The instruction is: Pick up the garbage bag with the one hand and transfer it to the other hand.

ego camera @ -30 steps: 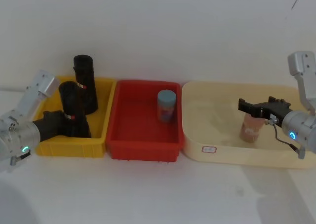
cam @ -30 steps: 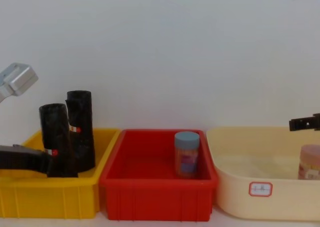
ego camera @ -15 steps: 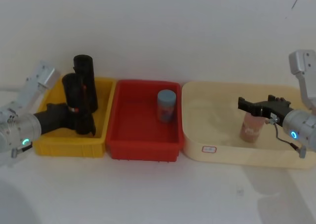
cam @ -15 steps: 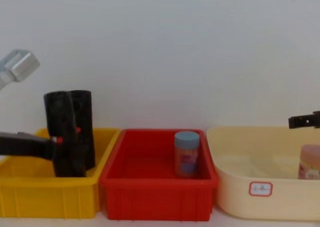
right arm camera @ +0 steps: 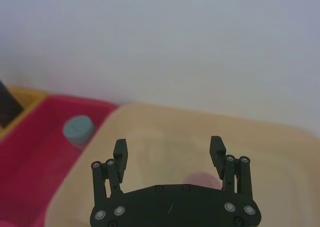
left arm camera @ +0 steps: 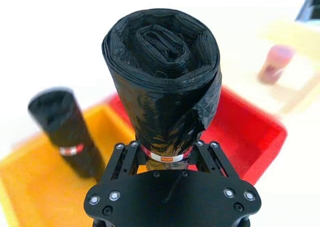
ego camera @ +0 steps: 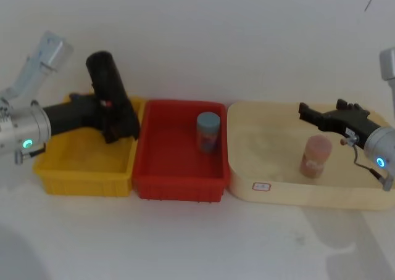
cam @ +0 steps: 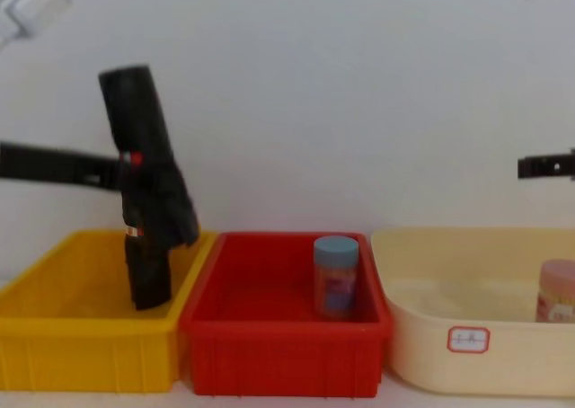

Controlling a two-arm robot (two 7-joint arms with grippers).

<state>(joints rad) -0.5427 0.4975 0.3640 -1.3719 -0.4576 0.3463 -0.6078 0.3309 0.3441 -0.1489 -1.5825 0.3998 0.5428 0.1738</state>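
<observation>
My left gripper [ego camera: 108, 105], on the green-ringed arm, is shut on the garbage bag [ego camera: 110, 89], a tall black crinkly roll with a small red-white label. I hold it tilted in the air above the yellow bin [ego camera: 83, 182], near the bin's right wall. From the chest, the garbage bag [cam: 139, 147] hangs clear of the bin floor in the left gripper [cam: 126, 162]. In the left wrist view the fingers [left arm camera: 131, 154] clamp the garbage bag [left arm camera: 165, 92] at its label. My right gripper [ego camera: 318, 111], on the blue-ringed arm, hovers open over the cream tub [ego camera: 296, 190]; the right gripper [right arm camera: 169, 149] holds nothing.
A second black roll [cam: 148, 278] stands in the yellow bin [cam: 54, 354]. The red bin [ego camera: 179, 187] in the middle holds a blue-lidded jar [ego camera: 208, 132]. A pink jar [ego camera: 316, 156] stands in the cream tub below the right gripper. A white wall closes the back.
The left gripper has lifted the garbage bag up out of the yellow bin and carried it rightward, tilting it. The right gripper has risen a little above the pink jar.
</observation>
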